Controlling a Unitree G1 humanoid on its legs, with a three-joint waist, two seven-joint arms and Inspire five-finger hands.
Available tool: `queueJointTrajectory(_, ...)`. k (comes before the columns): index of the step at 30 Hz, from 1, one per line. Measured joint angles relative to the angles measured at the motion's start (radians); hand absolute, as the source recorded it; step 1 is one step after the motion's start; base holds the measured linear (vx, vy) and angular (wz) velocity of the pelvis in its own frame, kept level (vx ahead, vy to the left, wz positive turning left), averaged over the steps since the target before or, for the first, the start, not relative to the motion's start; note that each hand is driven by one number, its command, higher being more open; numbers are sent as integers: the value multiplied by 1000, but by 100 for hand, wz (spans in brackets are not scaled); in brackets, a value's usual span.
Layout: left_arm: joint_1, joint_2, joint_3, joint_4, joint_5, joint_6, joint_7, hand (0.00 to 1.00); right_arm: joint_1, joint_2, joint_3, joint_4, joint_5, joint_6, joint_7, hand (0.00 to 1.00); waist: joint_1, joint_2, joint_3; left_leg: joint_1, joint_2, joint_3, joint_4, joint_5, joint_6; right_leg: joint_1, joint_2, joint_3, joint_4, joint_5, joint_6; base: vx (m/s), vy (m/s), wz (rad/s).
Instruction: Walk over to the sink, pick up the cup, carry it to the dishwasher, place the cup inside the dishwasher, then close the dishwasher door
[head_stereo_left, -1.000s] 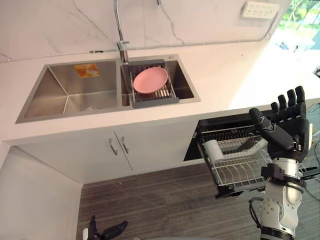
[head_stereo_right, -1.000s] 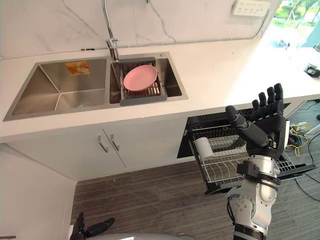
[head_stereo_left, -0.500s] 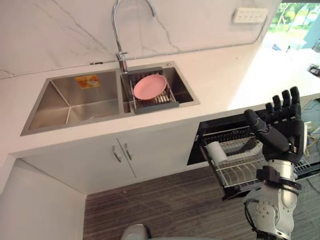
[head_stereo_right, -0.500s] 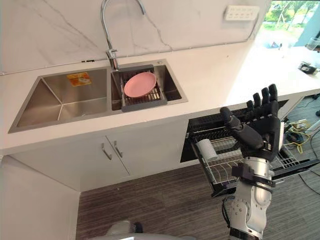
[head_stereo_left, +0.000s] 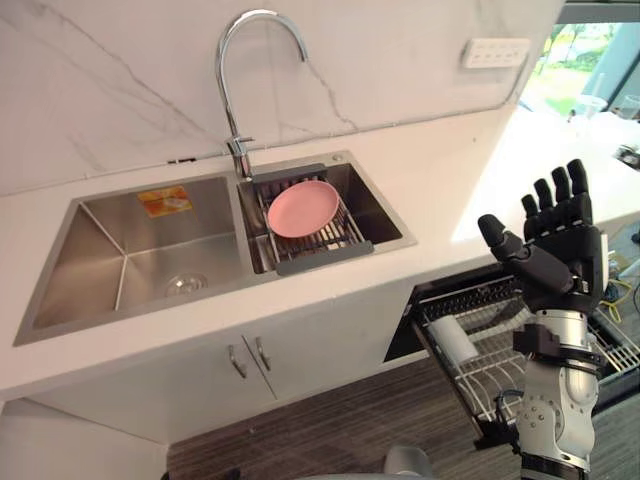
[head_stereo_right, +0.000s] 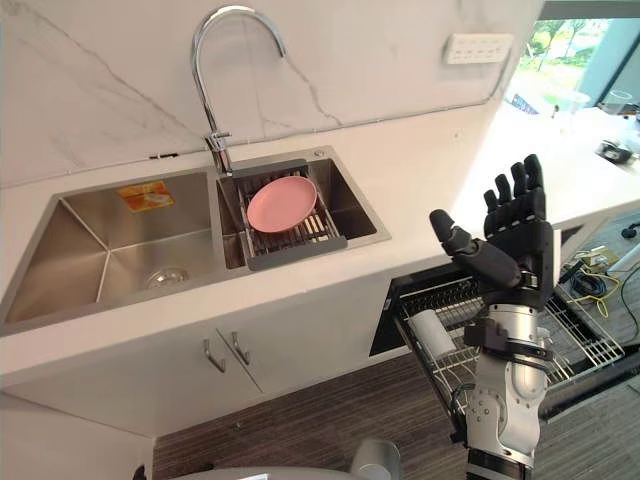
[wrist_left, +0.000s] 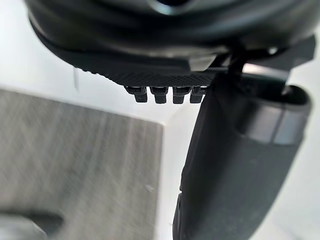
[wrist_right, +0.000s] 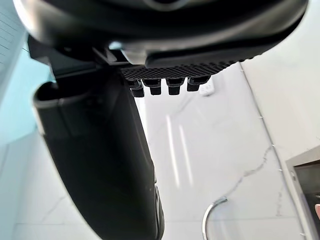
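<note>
The white tabletop (head_stereo_left: 440, 190) runs along a marble wall, with a broad bare stretch to the right of the sink (head_stereo_left: 100, 250). The sink has two basins. The left basin bears one orange sticker (head_stereo_left: 165, 202), its print too small to read. Below the tabletop's front edge the dishwasher (head_stereo_left: 440, 300) stands open, its wire rack (head_stereo_right: 585, 335) pulled out over the wood floor. One white cup (head_stereo_left: 455, 340) lies on its side in that rack. One faucet (head_stereo_left: 236, 150) arches over a drain rack (head_stereo_left: 325, 255) that holds one pink plate (head_stereo_left: 302, 208). Two cabinet handles (head_stereo_left: 247, 357) sit under the sink. The right hand (head_stereo_left: 565, 255) is upright above the rack, fingers straight, holding nothing. The left hand (wrist_left: 165, 65) hangs over the floor, fingers straight and empty.
</note>
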Motion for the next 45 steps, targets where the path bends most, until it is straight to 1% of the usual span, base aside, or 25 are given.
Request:
queueJointTrajectory(1, -6, -1, -1, 0, -2, 2, 0, 100, 0, -2, 9, 0, 0, 0, 2, 100, -2, -1, 0, 9, 14, -1, 4, -7, -19, -1, 31, -2, -96, 43, -10, 395, -172, 33)
queueJointTrajectory(2, -5, -1, -9, 1, -5, 9, -3, 100, 3, -7, 30, 0, 0, 0, 6, 100, -14, -6, -1, 35, 26, -12, 25, -36, -64, 28, 78, 12, -243, 258, -59, 456, -162, 14)
queueJointTrajectory(3, -9, -17, -18, 5, -6, 23, -9, 100, 15, -21, 46, 11, 0, 0, 2, 100, -7, 17, 0, 34, 66, -26, 79, -55, -70, 92, 116, 5, -289, 264, -74, 464, -145, 0)
queueJointTrajectory(5, -8, -9, -18, 0, -8, 23, -24, 100, 15, -16, 62, 15, -1, 0, 0, 100, 13, 3, 8, 34, 61, -56, 81, -60, -67, 116, 122, 29, -304, 262, -76, 352, -155, -21)
queueJointTrajectory(7, -8, -1, -16, 6, -6, 22, -28, 100, 19, -6, 48, 19, -16, -2, 1, 100, 11, -7, 23, 29, 54, -102, 37, -63, -75, 210, 115, 49, -357, 261, -77, 188, -88, -1)
queueJointTrajectory(8, -3, 0, -15, 9, -6, 21, -27, 100, 25, -5, 40, 17, -36, -22, 1, 100, 11, -2, 22, 18, 68, -109, -29, -10, -85, 253, 118, 39, -390, 258, -72, 159, -37, 5)
queueJointTrajectory(9, 0, 0, -10, 12, -4, 22, -26, 100, 28, -5, 37, 15, -82, -52, -4, 100, 16, 2, 20, 1, 76, -110, -23, 53, -109, 273, 125, 43, -411, 247, -53, 153, -8, -6)
queueJointTrajectory(10, 13, -4, 12, 15, -4, 24, -24, 100, 29, -1, 41, 10, -128, -61, -6, 100, 17, 12, 11, 0, 77, -106, -20, 54, -107, 286, 127, 55, -439, 255, -45, 104, 22, -3)
queueJointTrajectory(13, 25, -7, 61, 37, 5, 30, -20, 100, 30, -2, 36, -46, -147, -70, 22, 100, 16, 8, 1, -6, 77, -109, -47, 39, -96, 301, 130, 51, -507, 277, -29, 58, 83, 2)
queueJointTrajectory(15, 46, -7, 86, 48, 36, 33, -18, 100, 32, -3, 43, -56, -109, -69, 82, 100, 18, 18, 4, -13, 90, -108, -18, 13, -115, 309, 143, 48, -510, 264, -25, 67, 32, 2)
queueJointTrajectory(16, 61, -8, 92, 52, 61, 31, -17, 100, 33, -2, 52, -57, -99, -69, 100, 100, 22, 16, 5, -26, 95, -100, 36, 8, -124, 319, 143, 44, -511, 245, -31, 99, 21, 23)
queueJointTrajectory(17, 61, -7, 103, 58, 92, 31, -16, 100, 34, -3, 52, -59, -94, -68, 117, 100, 29, 8, 4, -114, 95, -78, 203, -3, -143, 328, 131, 30, -515, 235, -36, 85, 8, 33)
queueJointTrajectory(18, 60, -12, 103, 49, 106, 31, -14, 100, 33, -11, 52, -65, -95, -67, 121, 100, 34, 12, 7, -172, 102, -46, 326, 3, -155, 344, 121, 21, -526, 237, -42, 105, 28, 48)
queueJointTrajectory(19, 62, -37, 109, 34, 115, 25, -8, 100, 30, -20, 51, -69, -99, -66, 120, 100, 45, 12, 12, -223, 116, -10, 446, 5, -186, 378, 101, 3, -542, 241, -48, 79, 22, 40)
queueJointTrajectory(20, 67, -43, 109, 30, 116, 20, -6, 100, 30, -22, 53, -66, -104, -66, 119, 100, 51, 11, 13, -234, 125, 9, 442, -8, -173, 390, 95, -5, -546, 243, -45, 99, 44, 45)
queueJointTrajectory(21, 72, -45, 96, 29, 123, 15, -5, 100, 26, -22, 53, -57, -109, -62, 111, 100, 53, 23, 8, -243, 131, 17, 358, -25, -161, 404, 84, -23, -546, 238, -35, 83, 53, 42)
queueJointTrajectory(22, 75, -48, 77, 24, 124, 13, -2, 100, 25, -34, 51, -51, -128, -50, 102, 100, 54, 42, 6, -242, 134, 14, 227, 45, -157, 412, 84, -36, -549, 230, -24, 76, 59, 40)
queueJointTrajectory(23, 77, -54, 67, 19, 125, 13, -1, 100, 23, -47, 51, -45, -146, -48, 98, 100, 54, 59, 6, -243, 142, 3, 171, 114, -147, 416, 93, -42, -550, 228, -20, 85, 102, 22)
queueJointTrajectory(24, 85, -53, 51, 10, 127, 16, -2, 100, 23, -46, 57, -15, -187, -46, 91, 100, 57, 56, 3, -218, 130, 8, 118, 124, -123, 426, 83, -40, -553, 225, -14, 88, 103, 8)
queueJointTrajectory(25, 92, -51, 42, 0, 133, 18, -4, 100, 23, -44, 61, -11, -221, -43, 86, 100, 57, 49, 3, -200, 119, 10, 79, 142, -118, 426, 72, -41, -554, 223, -9, 116, 109, 10)
queueJointTrajectory(27, 90, -26, 14, -10, 151, 21, -7, 100, 21, -52, 62, -16, -357, -41, 79, 100, 50, 24, -1, -139, 72, 8, -91, 226, -106, 423, 41, -53, -572, 226, 4, 82, 69, 20)
queueJointTrajectory(30, 63, -16, -2, -13, 162, 32, -9, 100, 20, -91, 84, -24, -512, -43, 80, 100, 40, 22, -5, -100, 49, -14, -209, 286, -97, 424, 30, -80, -580, 223, 18, 49, 35, 27)
queueJointTrajectory(39, 27, 9, -38, -16, 183, 66, -21, 100, 17, -174, 210, -39, -1074, -92, 78, 100, 40, 8, -13, -87, 42, -19, -241, 294, -92, 423, 31, -76, -580, 220, 24, 3, 1, 3)
queueJointTrajectory(43, 34, 11, -38, -13, 202, 93, -21, 100, -9, -200, 241, -66, -1372, -119, 26, 100, 40, 6, -15, -84, 44, -10, -241, 294, -92, 422, 32, -64, -580, 220, 24, -35, -6, -7)
queueJointTrajectory(45, 36, 12, -38, -11, 203, 98, -21, 100, -19, -208, 258, -71, -1451, -127, 11, 100, 40, 6, -18, -84, 45, -9, -243, 294, -92, 421, 32, -62, -580, 220, 24, -45, -13, -4)
